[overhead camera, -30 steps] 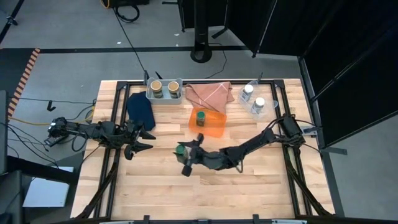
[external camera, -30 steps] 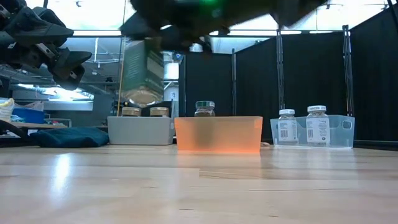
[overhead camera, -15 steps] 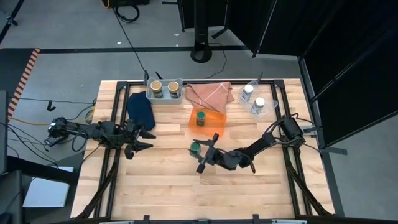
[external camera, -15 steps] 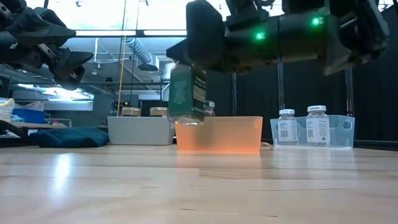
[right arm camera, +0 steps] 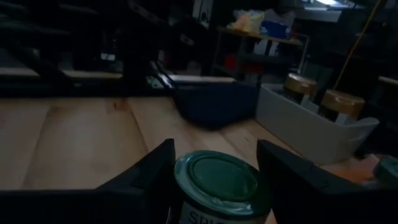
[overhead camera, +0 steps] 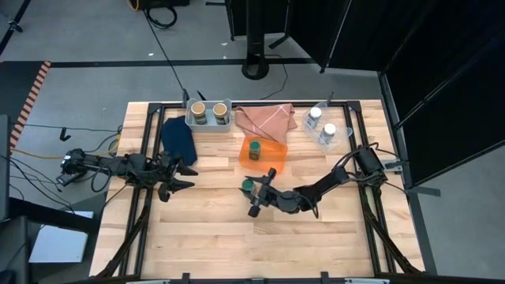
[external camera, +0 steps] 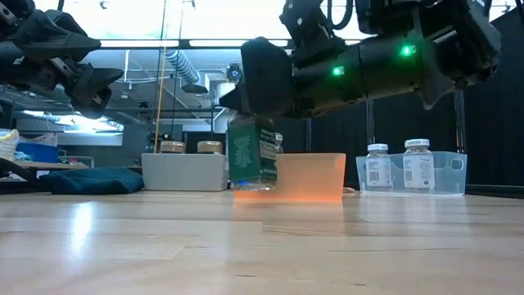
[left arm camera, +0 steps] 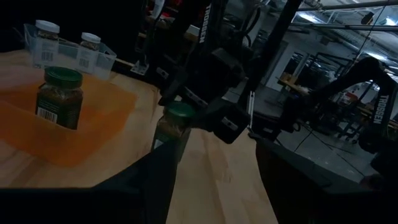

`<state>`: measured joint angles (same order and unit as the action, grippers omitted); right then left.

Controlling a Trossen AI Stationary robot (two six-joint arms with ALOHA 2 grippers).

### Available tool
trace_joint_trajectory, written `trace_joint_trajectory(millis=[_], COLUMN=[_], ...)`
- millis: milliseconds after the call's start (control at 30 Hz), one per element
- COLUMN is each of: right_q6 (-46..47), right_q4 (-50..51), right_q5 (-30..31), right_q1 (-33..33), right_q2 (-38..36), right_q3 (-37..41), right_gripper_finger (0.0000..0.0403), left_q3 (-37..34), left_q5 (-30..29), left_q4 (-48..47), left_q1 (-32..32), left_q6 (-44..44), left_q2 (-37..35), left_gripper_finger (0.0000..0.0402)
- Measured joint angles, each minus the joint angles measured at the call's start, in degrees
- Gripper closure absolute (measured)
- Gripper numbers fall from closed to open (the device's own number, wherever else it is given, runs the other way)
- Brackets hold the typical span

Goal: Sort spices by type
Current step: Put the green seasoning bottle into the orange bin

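- Step in hand, as I read it: 2nd green-capped jar being set down on the counter in front of the orange tray. Right pincer is clamped on a small round green-capped glass spice jar, fingers either side of it in the right wrist view, near counter centre, just short of the translucent orange rectangular tray.
- Low view: the jar hangs upright, base very close to the pale wooden slatted counter; can't tell if touching.
- The other green-capped jar already stands inside the orange tray, toward its left side.
- Two tan-capped jars sit in the pale grey rectangular bin at the back; two white-capped jars in a clear plastic bin back right. So those types look sorted; this seems the last jar.
- Next move calls for: set down on the counter just short of the tray, then let go.
- Risk: tray wall is tall vs. jar height – a low carry could clip the rim or shove the tray.
- Room: counter around the right arm is open; folded salmon-pink cloth lies behind the tray, dark blue cloth left of it, both out of the path.
- Left pincer hovers over the left part of the counter, fingers spread apart, holding nothing, well apart from the work.
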<state>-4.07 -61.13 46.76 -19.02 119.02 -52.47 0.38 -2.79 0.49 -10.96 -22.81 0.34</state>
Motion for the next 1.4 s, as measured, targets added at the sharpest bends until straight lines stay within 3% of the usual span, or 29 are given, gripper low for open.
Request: trace_joint_trajectory(millis=[633,1067,1400], right_q6=[4.5,4.1,-3.52], right_q4=[1.05,1.68,1.38], right_q5=[-2.01,-7.6,-7.26], right_q1=[0.83,0.89,-0.24], right_q2=[-0.17,0.0,-5.78], right_q3=[3.02,3.19,2.91], right_gripper_finger=[0.0191,0.012,0.0113], left_q3=[0.0,0.0,0.0], left_q5=[-0.29,-0.28,-0.26], left_q4=[0.03,0.0,-0.02], left_q1=[0.0,-0.02,-0.01], left_q6=[0.0,0.0,0.0], left_q2=[0.0,0.0,-0.01], left_gripper_finger=[0.0178,0.0178,0.0178])
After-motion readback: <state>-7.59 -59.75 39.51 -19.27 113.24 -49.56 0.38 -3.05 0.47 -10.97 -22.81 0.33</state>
